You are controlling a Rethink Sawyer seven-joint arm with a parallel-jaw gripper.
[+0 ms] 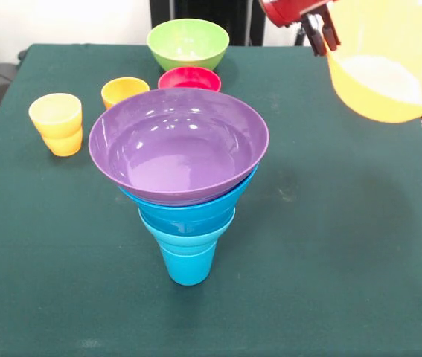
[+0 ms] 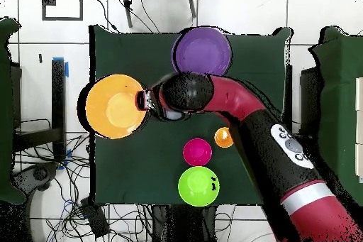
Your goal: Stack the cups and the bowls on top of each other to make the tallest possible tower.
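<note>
The tower (image 1: 184, 186) stands mid-table: a blue cup (image 1: 188, 262) as base, a blue bowl (image 1: 188, 216) above it, and a wide purple bowl (image 1: 177, 143) on top, which also shows in the overhead view (image 2: 203, 51). My gripper (image 1: 321, 31) is shut on the rim of the large yellow-orange bowl (image 1: 389, 63) and holds it in the air at the upper right, well apart from the tower. In the overhead view the gripper (image 2: 146, 101) holds this bowl (image 2: 112, 106) over the table's left edge.
A green bowl (image 1: 188, 42) and a red bowl (image 1: 189, 78) sit at the table's far side. An orange cup (image 1: 124, 91) and a yellow cup (image 1: 56, 123) stand left of the tower. The green table (image 1: 330, 245) has edges on all sides.
</note>
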